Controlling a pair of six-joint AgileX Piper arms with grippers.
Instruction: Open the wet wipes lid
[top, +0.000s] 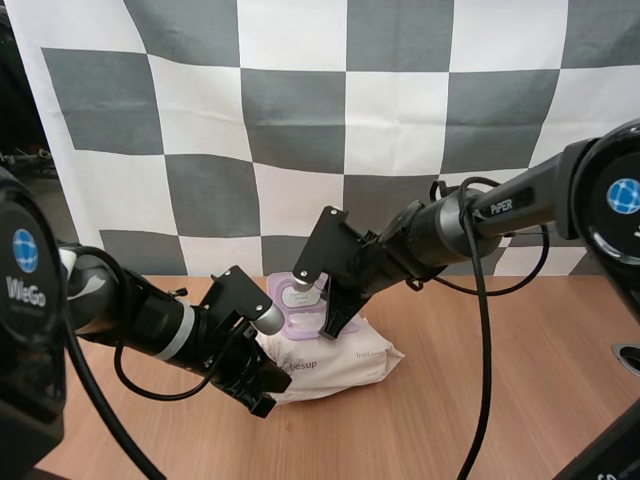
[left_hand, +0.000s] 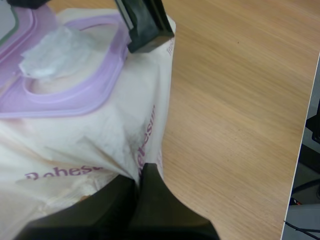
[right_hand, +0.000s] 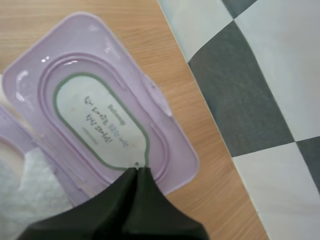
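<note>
Lid (right_hand: 100, 120) stands swung back, inner face and label showing. It sits at the pack's 12 o'clock side, behind the opening, where a wipe (left_hand: 55, 50) pokes out. The pack (top: 340, 360) lies mid-table (top: 500, 400), its long axis running roughly from 9 to 3 o'clock in the high view.

The right gripper (top: 335, 318) is clenched into one wedge and grasps nothing. Its tip is right at the lid's inner face, and the lid lies at about 10 o'clock from it. The left gripper (top: 258, 390) is at the pack's 8 o'clock corner, fingers closed on a fold of the film, pinning the pack.

The opening looks done. The right arm is the nearer to the lid. Any retreat should, I judge, go up toward 1 o'clock, away from the lid, so the tip does not drag it shut.
</note>
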